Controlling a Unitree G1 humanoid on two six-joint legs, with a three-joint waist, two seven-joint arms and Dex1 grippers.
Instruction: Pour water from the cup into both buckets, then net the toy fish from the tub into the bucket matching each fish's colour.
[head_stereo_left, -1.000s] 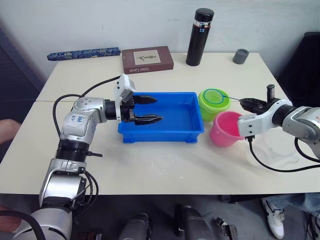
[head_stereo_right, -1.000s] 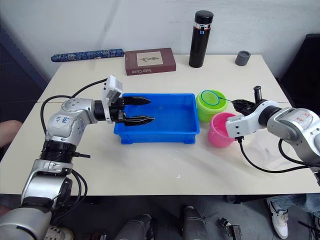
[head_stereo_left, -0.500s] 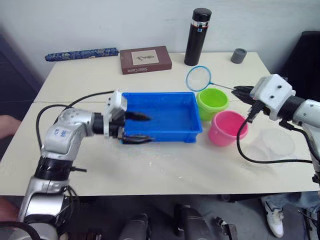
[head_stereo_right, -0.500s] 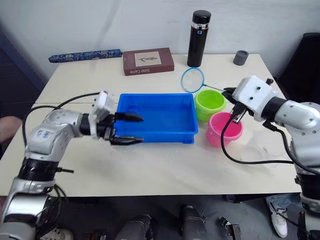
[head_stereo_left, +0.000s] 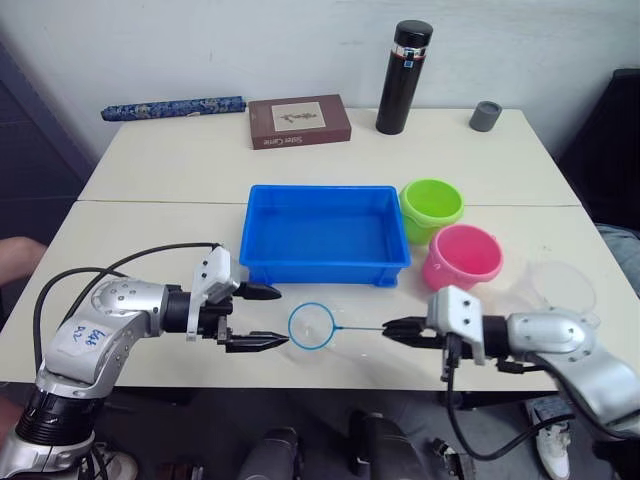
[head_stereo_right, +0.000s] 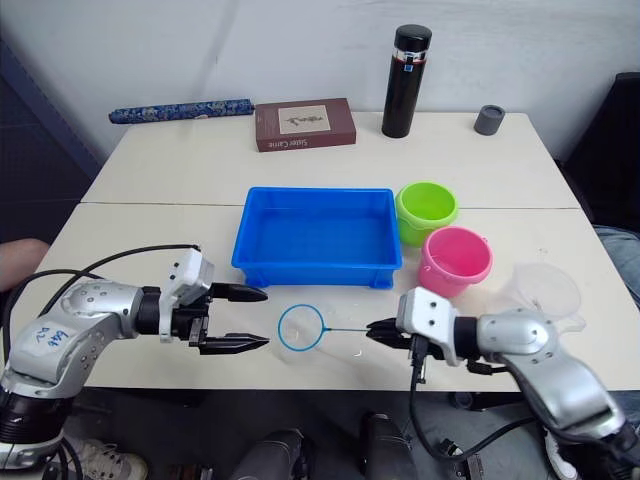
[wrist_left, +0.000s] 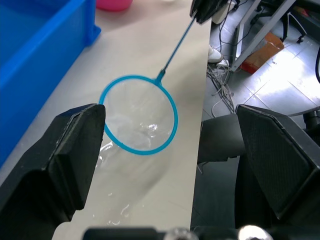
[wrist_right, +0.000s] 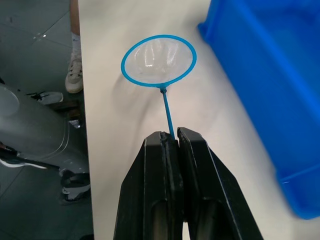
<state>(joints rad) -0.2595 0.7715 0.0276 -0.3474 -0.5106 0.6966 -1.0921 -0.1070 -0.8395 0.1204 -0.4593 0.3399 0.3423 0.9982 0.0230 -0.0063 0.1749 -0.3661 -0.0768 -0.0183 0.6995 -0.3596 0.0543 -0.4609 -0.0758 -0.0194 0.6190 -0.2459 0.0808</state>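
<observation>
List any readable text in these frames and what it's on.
Book: a white line of words along the front edge of its cover, too small to read.
Flask: small blue label near the top, unreadable.
Left arm: handwritten blue marks on the casing, not legible.

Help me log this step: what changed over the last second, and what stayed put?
The right gripper, shut on the net throughout, carried it from over the green bucket to the table's near edge, in front of the tub. The left gripper, open, came down from over the tub to the near edge beside the hoop. Tub, both buckets and the cup stayed put.
</observation>
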